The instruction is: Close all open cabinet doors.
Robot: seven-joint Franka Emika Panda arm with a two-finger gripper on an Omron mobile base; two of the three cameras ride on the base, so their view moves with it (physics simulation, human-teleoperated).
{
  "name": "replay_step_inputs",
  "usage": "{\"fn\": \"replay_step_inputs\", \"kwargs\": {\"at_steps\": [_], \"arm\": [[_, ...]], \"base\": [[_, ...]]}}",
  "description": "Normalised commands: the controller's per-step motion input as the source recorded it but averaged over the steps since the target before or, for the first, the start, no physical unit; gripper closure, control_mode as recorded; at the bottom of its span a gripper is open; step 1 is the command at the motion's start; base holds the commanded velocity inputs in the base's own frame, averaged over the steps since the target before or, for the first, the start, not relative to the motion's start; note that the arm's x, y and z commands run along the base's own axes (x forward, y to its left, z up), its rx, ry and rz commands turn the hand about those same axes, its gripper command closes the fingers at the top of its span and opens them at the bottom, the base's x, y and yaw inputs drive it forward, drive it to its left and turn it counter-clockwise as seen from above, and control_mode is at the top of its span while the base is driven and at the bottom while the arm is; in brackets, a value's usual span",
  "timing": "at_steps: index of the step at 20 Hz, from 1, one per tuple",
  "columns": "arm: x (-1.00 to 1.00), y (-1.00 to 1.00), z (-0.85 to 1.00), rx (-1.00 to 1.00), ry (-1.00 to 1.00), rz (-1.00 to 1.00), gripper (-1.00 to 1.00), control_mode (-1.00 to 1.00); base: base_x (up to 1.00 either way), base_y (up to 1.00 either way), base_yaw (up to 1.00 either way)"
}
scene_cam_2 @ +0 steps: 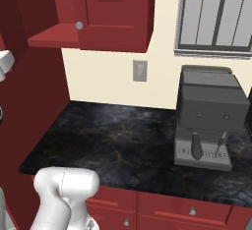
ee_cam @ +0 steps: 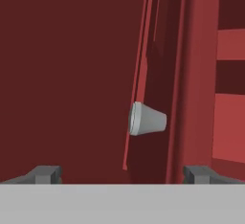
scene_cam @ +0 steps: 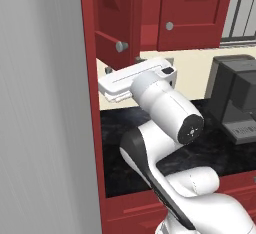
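Dark red cabinet doors point(scene_cam: 192, 8) are seen above the black tabletop point(scene_cam_2: 123, 135) — the left one point(scene_cam: 112, 23) swung open, its grey knob point(ee_cam: 146, 119) just ahead of the pincer point(ee_cam: 122, 174), whose tips are spread wide, nothing held.

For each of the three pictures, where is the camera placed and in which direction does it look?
Left base view: behind the arm's left, facing the open cabinet door; white arm at lower right.
Right base view: behind the arm's right, facing the counter and coffee machine; arm at lower left.
Hand view: on the hand, looking at the door's knob past the open gripper.
Both base views share the coffee machine and counter.
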Motion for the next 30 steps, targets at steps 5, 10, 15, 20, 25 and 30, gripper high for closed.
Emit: {"fn": "replay_step_inputs", "kwargs": {"at_steps": [5, 10, 15, 20, 25, 30], "arm": [[-0.12, 0.27, -0.05, 0.0, 0.0, 0.0, -1.0, -1.0], [0.24, 0.21, 0.0, 0.0, 0.0, 0.0, -1.0, -1.0], [0.41, 0.21, 0.0, 0.0, 0.0, 0.0, -1.0, -1.0], [0.52, 0.04, 0.0, 0.0, 0.0, -0.02, -1.0, -1.0], [0.52, -0.01, 0.0, 0.02, 0.0, -0.09, -1.0, -1.0], [0.55, -0.08, 0.01, 0.05, 0.0, -0.09, -1.0, -1.0]], "base": [[0.0, 0.0, 0.0], [0.0, 0.0, 0.0], [0.0, 0.0, 0.0], [0.0, 0.0, 0.0], [0.0, 0.0, 0.0], [0.0, 0.0, 0.0]]}}
